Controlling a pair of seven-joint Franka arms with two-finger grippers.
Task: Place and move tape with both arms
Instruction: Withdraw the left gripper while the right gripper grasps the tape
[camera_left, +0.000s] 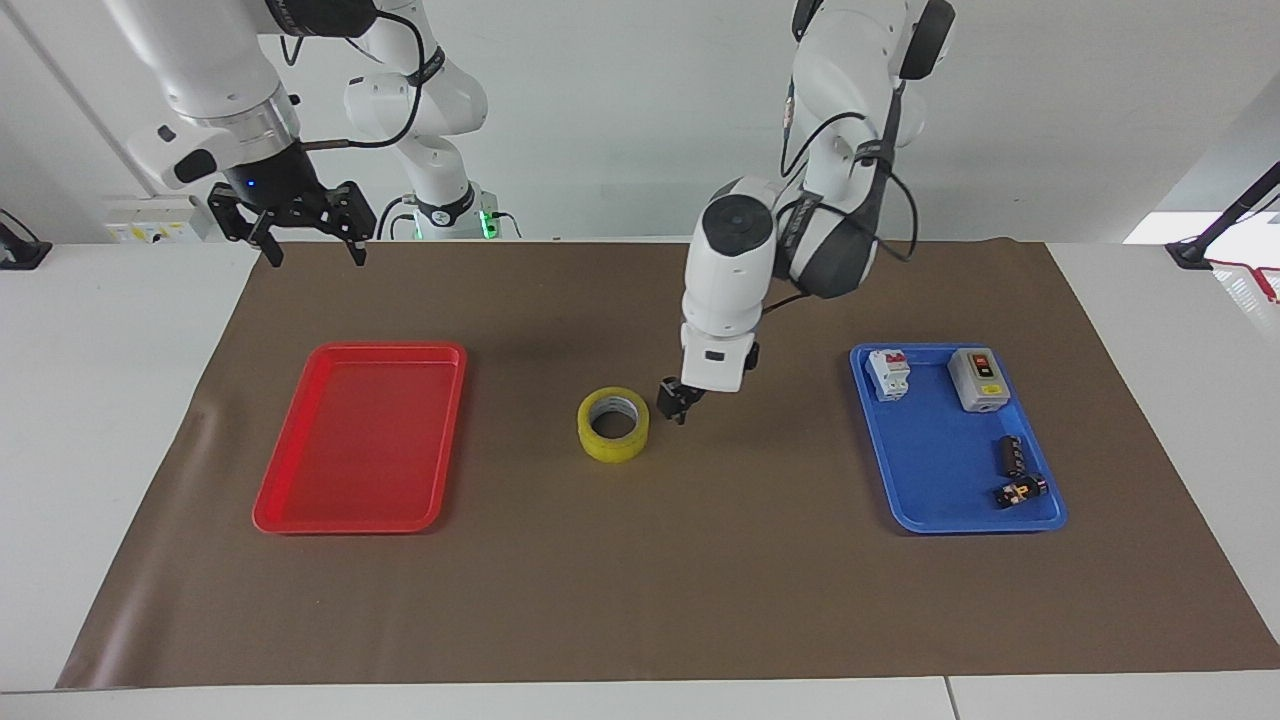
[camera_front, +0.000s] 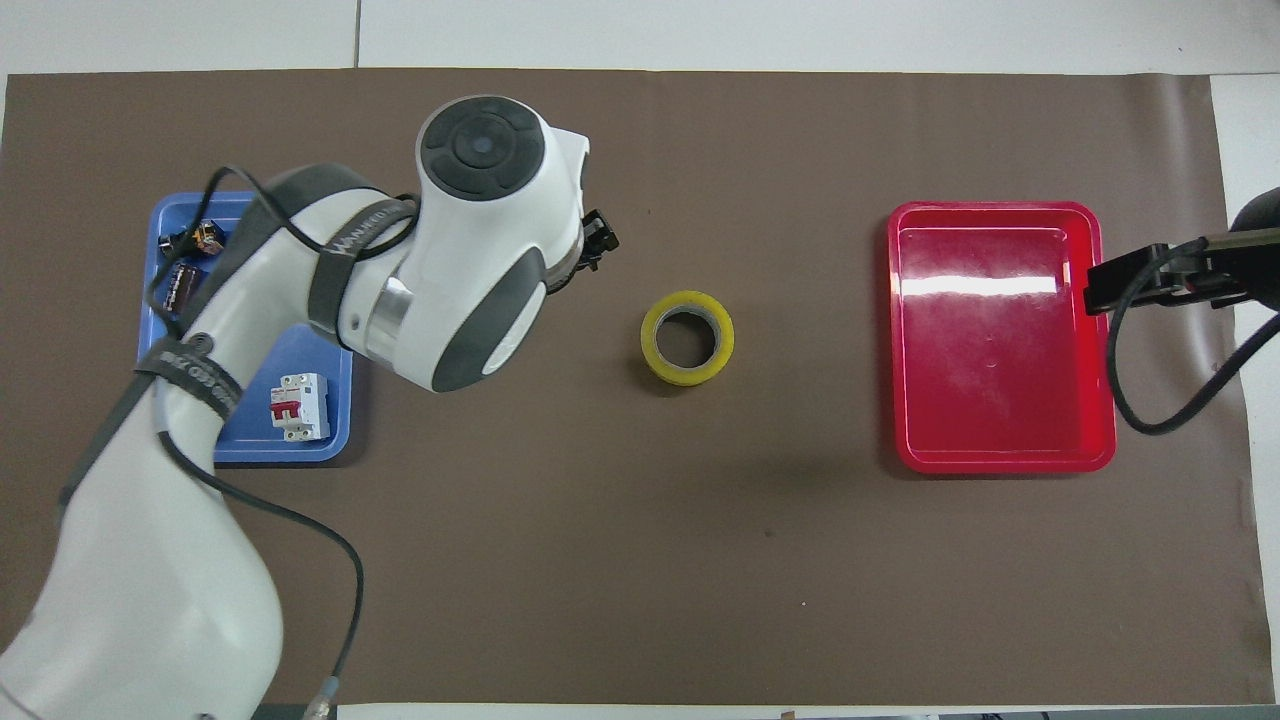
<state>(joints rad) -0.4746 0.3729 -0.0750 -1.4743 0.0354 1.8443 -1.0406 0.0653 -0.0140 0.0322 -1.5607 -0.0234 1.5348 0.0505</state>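
Note:
The tape (camera_left: 613, 425), a yellow roll with a pale core, lies flat on the brown mat midway between the two trays; it also shows in the overhead view (camera_front: 687, 338). My left gripper (camera_left: 677, 402) hangs just above the mat beside the tape, toward the blue tray, apart from the roll and empty, fingers wide open; its tip shows in the overhead view (camera_front: 598, 240). My right gripper (camera_left: 313, 250) is open and empty, raised high near the red tray (camera_left: 360, 430). It shows partly in the overhead view (camera_front: 1110, 285).
The red tray (camera_front: 1000, 340) is empty. The blue tray (camera_left: 930, 460) holds a white circuit breaker (camera_left: 888, 373), a grey switch box (camera_left: 977, 378) and two small dark parts (camera_left: 1012, 455). In the overhead view my left arm covers much of the blue tray (camera_front: 280, 452).

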